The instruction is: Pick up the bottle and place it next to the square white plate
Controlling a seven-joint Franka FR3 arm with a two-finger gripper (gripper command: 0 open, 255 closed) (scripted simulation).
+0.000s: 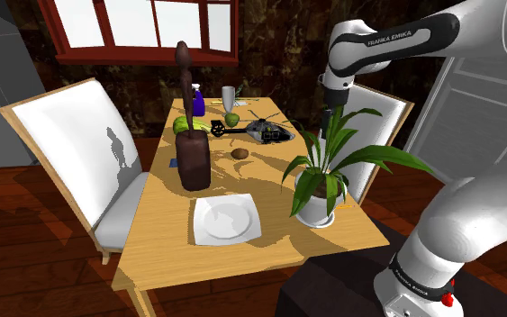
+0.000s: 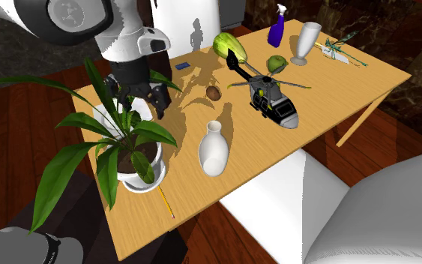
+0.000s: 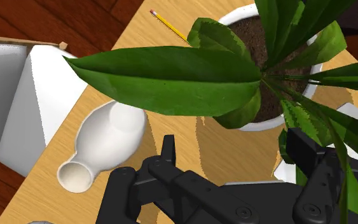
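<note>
Pincer (image 3: pixel 233 141) apart, empty, over plant (image 3: pixel 171 76). Bottle (image 3: pixel 106 141) upright, just beside pincer, outside its gap. Pincer to be centred over neck, leaves cleared, before closing.

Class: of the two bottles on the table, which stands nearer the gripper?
The white bottle, next to the potted plant; the blue spray bottle stands far off, beside the goblet.

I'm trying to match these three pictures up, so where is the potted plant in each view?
Shoulder view: potted plant right of centre, just right of the square white plate.
Second exterior view: potted plant at the left, below the claw.
Wrist view: potted plant just ahead of the open claw, its leaves spreading wide.
Shared landmark: the white chair next to the plant.
</note>
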